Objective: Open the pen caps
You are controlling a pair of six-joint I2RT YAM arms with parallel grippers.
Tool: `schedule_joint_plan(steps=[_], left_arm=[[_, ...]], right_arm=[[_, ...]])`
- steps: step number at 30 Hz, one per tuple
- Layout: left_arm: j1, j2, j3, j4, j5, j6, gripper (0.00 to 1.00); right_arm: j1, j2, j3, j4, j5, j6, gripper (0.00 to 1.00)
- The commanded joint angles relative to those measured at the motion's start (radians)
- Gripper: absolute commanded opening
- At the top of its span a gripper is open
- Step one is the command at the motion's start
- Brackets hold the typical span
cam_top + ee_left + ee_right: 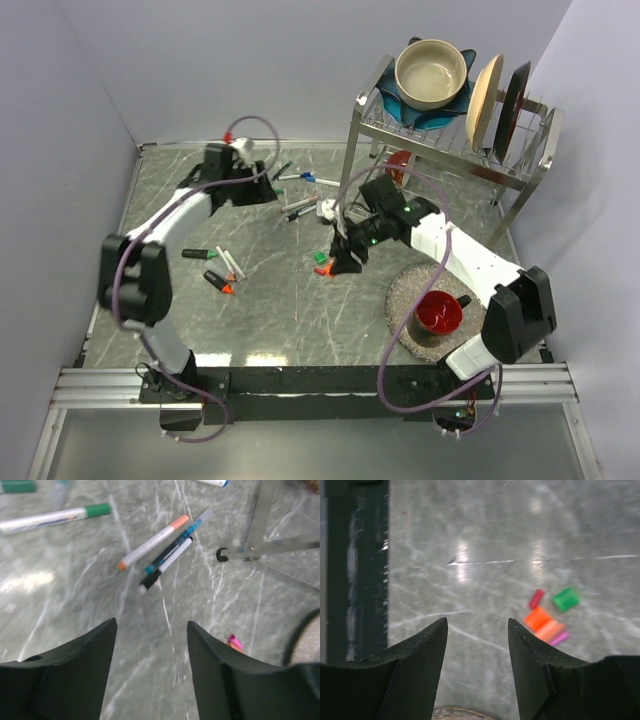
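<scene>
Several loose pen caps lie in a small cluster (322, 262) mid-table. The right wrist view shows a red cap (536, 598), a green cap (566, 599), an orange cap (537, 618) and a pink cap (560, 638). My right gripper (477, 620) hangs open and empty just right of them (345, 262). My left gripper (151, 622) is open over bare table at the back left (262, 190). Ahead of it lie an orange-capped marker (152, 542), a teal pen (175, 545), a black-capped marker (165, 565) and a green-capped marker (55, 517). The same pink cap (234, 641) shows by its right finger.
A metal dish rack (450, 150) with a bowl (431, 72) and plates stands at the back right; its leg (260, 515) is near the markers. A red cup (438, 313) sits on a round mat (405, 300). More markers (220, 268) lie at the left.
</scene>
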State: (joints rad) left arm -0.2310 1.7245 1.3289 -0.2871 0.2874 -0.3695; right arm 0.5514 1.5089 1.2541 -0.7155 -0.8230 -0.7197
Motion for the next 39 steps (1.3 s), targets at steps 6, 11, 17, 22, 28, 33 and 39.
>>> schedule_joint_plan(steps=[6,11,17,22,28,33,39], left_arm=[[-0.142,0.375,0.407,-0.225,-0.142,0.147,0.48],[-0.175,0.449,0.501,-0.276,-0.212,0.202,0.42],[-0.195,0.497,0.544,-0.303,-0.246,0.224,0.37],[-0.202,0.527,0.563,-0.322,-0.284,0.233,0.36],[-0.202,0.549,0.575,-0.334,-0.284,0.242,0.34],[-0.202,0.557,0.57,-0.336,-0.284,0.239,0.34],[-0.203,0.56,0.566,-0.346,-0.277,0.231,0.34]], right_arm=[[-0.056,-0.024,0.01,-0.039,-0.042,-0.075,0.6],[-0.059,0.007,0.027,-0.073,-0.051,-0.101,0.6],[-0.059,0.024,0.031,-0.081,-0.054,-0.107,0.6],[-0.057,0.025,0.034,-0.079,-0.053,-0.104,0.6],[-0.059,0.036,0.037,-0.081,-0.053,-0.104,0.6],[-0.061,0.039,0.036,-0.079,-0.05,-0.103,0.6],[-0.061,0.043,0.038,-0.081,-0.053,-0.104,0.6]])
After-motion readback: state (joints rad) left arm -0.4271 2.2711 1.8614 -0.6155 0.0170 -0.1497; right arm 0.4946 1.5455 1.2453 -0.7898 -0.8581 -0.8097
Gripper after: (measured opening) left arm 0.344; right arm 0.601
